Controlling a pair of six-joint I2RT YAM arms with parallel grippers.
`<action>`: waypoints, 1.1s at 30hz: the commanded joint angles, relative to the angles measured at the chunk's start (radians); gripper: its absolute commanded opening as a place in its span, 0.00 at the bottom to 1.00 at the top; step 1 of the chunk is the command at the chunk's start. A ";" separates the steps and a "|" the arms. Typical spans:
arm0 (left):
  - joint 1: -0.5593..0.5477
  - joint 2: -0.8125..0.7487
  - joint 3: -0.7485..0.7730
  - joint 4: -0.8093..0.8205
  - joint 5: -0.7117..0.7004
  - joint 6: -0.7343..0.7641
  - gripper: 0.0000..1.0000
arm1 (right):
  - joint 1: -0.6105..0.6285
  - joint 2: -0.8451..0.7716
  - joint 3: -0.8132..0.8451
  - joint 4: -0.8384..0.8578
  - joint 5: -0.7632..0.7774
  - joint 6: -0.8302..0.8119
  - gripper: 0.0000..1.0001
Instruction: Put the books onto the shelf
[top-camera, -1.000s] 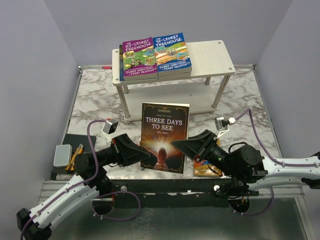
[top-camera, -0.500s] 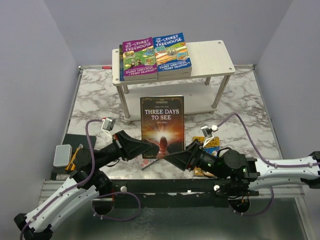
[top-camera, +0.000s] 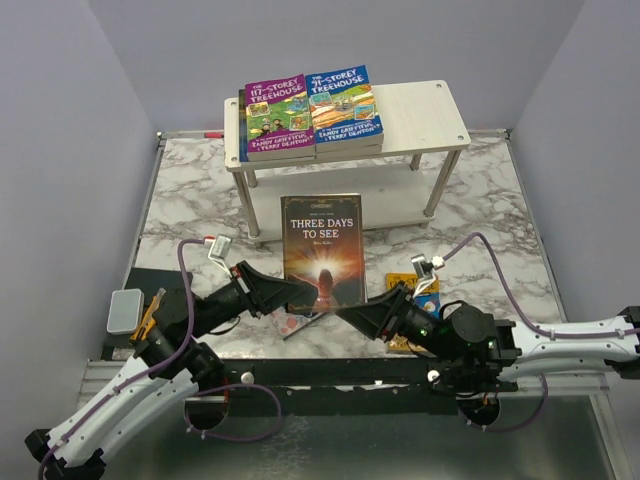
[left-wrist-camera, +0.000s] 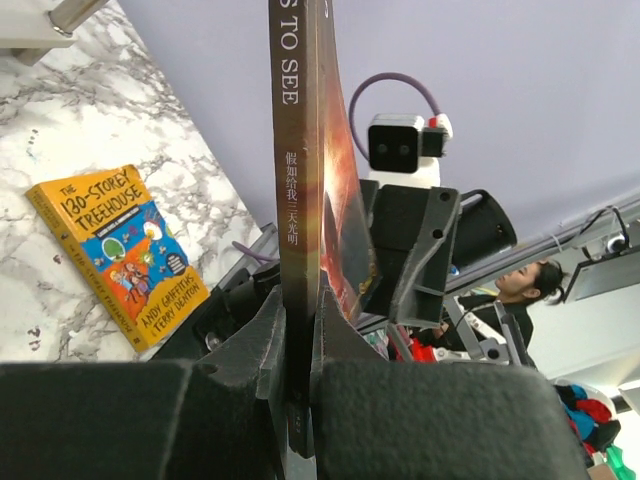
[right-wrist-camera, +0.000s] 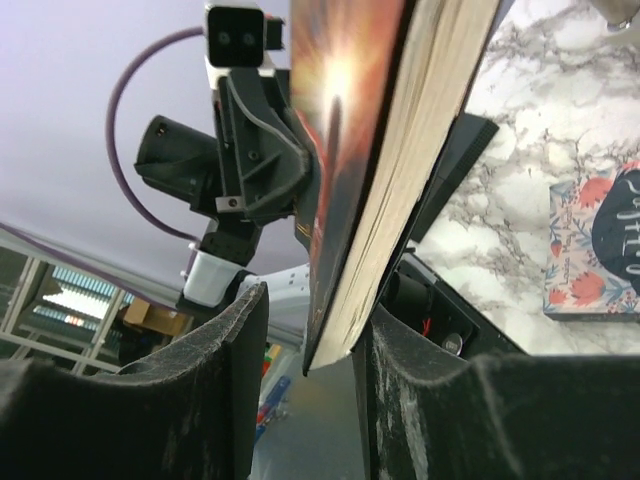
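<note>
Glossy brown paperback held upright; veined marble tabletop beneath.

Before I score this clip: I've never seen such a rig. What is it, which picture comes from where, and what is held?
Two robot arms are bolted at the near edge of a marble table, each ending in a two-finger gripper. The wide picture is from a fixed camera above and behind them. The other two are from cameras on each wrist, looking along that arm's fingers. At the back, a white shelf carries a purple book and a blue book on its top tier. The left gripper is clamped on a brown book, Three Days to See, raised above the table. The right gripper straddles its lower corner with a gap on one side, so it looks unclamped. An orange book and a pink floral book lie flat on the marble.
</note>
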 joint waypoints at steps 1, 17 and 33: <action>0.005 0.011 0.012 -0.014 -0.033 0.033 0.00 | 0.002 -0.022 0.011 0.071 0.080 -0.069 0.41; 0.005 -0.007 -0.003 -0.017 -0.020 0.019 0.00 | 0.000 -0.001 0.039 0.007 0.218 -0.049 0.40; 0.005 -0.065 -0.051 -0.156 -0.089 -0.024 0.00 | 0.002 0.083 0.009 0.058 0.336 0.081 0.01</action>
